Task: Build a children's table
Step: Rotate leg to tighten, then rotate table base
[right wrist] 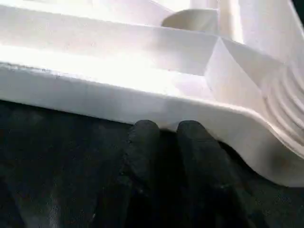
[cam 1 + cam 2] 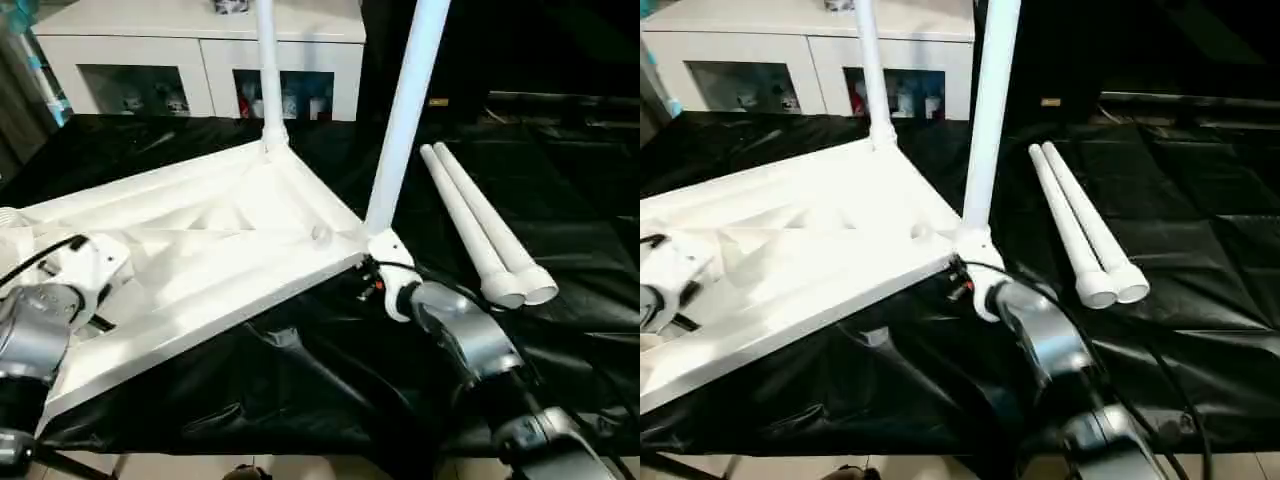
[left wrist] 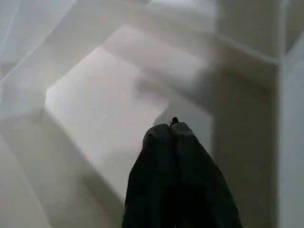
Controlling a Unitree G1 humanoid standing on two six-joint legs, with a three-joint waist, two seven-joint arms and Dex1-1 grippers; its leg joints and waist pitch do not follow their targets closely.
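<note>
The white tabletop (image 2: 205, 318) lies upside down on black cloth, ribbed underside up. Two white legs stand upright in its sockets, one at the far corner (image 2: 268, 70) and one at the right corner (image 2: 405, 110). Two loose legs (image 2: 480, 225) lie side by side on the cloth to the right. My left gripper (image 3: 167, 127) is shut, hovering over the ribs at the tabletop's left end with nothing held. My right gripper (image 1: 168, 127) sits against the outside of the rim just below the right corner socket (image 1: 285, 109), its fingers nearly together and nothing between them.
A white cabinet (image 2: 200, 60) with glass-fronted shelves stands behind the table. Black cloth (image 2: 560, 180) covers the work surface, wrinkled near the front edge (image 2: 300, 400). A dark box (image 2: 500, 50) stands at the back right.
</note>
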